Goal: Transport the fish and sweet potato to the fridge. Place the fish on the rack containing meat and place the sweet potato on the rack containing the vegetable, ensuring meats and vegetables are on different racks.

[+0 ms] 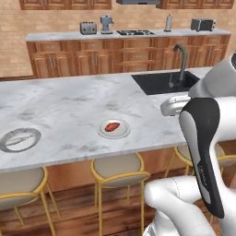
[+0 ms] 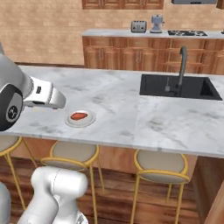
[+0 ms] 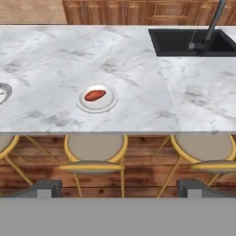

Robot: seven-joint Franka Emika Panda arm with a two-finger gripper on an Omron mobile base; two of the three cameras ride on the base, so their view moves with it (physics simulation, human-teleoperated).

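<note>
The sweet potato (image 1: 112, 126) lies on a small white plate (image 1: 120, 133) near the front edge of the marble table (image 1: 69, 97), its reddish body lengthwise across the dish and tilted a little. From the hand view the same tuber (image 3: 95, 95) sits on its plate (image 3: 107, 104) ahead of the jaws (image 3: 119, 189), well apart from them, and their two dark tips stand wide with nothing between them. Off to the left on the same table rests a second, grey-rimmed plate (image 1: 32, 138) carrying the fish (image 1: 16, 141), a pale slender shape that is hard to make out in detail. To the right the black sink (image 1: 161, 83) is set into the table with a dark curved faucet (image 1: 181, 60) rising beside it. Round stools (image 1: 117, 168) with yellow frames stand tucked under the table's near side. Along the back wall runs a wooden cabinet run bearing a toaster (image 1: 88, 28), a coffee machine (image 1: 106, 24) and a stovetop (image 1: 134, 32).
</note>
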